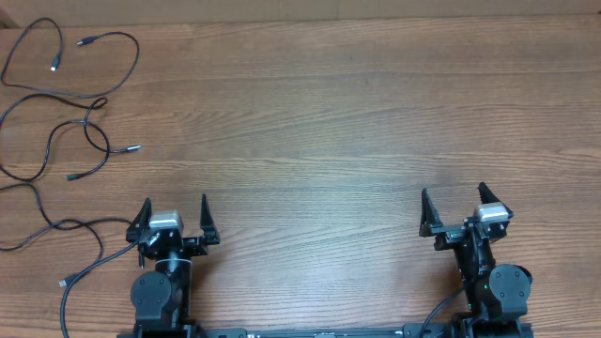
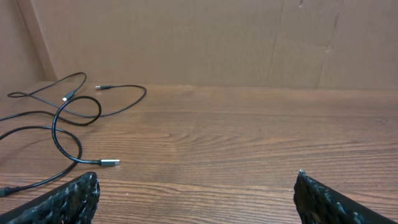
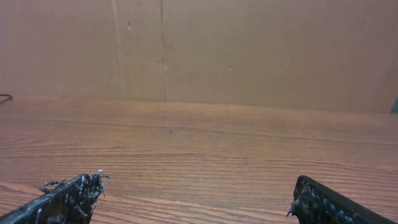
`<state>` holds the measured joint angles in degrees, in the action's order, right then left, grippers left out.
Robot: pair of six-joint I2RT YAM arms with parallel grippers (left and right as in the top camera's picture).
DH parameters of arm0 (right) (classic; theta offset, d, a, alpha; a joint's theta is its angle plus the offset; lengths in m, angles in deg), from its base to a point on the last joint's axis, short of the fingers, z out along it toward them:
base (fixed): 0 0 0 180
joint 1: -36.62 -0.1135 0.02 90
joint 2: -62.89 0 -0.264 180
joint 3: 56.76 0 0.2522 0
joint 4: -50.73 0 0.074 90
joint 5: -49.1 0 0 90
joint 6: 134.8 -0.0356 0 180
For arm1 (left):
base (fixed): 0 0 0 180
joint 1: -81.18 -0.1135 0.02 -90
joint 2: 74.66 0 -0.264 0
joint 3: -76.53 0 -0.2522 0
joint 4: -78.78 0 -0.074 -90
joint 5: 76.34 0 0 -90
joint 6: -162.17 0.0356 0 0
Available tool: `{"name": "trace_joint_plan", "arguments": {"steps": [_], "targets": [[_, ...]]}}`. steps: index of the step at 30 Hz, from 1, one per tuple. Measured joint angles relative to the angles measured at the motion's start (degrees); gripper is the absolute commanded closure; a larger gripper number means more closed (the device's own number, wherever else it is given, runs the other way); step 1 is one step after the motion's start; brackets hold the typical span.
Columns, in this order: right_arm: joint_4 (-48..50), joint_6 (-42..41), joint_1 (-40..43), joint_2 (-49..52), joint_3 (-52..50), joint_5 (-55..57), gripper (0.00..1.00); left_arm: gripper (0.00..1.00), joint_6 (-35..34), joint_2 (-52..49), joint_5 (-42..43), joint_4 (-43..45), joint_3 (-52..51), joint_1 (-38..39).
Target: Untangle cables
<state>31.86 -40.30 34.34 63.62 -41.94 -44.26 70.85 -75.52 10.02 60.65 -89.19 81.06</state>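
Note:
Thin black cables [image 1: 66,103] lie in loose overlapping loops at the far left of the wooden table, with small plug tips pointing several ways. The left wrist view shows the same cables [image 2: 68,121] at its left, one silver plug [image 2: 109,163] nearest the jaws. My left gripper [image 1: 175,208] is open near the front edge, to the right of the strands, with nothing between its fingers [image 2: 78,196]. My right gripper [image 1: 453,199] is open at the front right, far from the cables, over bare wood [image 3: 196,186].
A brown cardboard wall [image 2: 205,37] stands along the table's far edge. One cable strand [image 1: 80,263] trails down toward the left arm's base [image 1: 158,293]. Bare wood [image 1: 319,141] spans the middle and right of the table.

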Motion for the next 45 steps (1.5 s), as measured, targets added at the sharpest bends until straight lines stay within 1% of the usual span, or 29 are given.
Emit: {"name": "trace_joint_plan", "arguments": {"steps": [45], "targets": [[0.00,0.02,0.00,0.00,0.00,-0.02,0.00,0.00,1.36,0.00,0.00,0.02,0.00,0.52]]}}
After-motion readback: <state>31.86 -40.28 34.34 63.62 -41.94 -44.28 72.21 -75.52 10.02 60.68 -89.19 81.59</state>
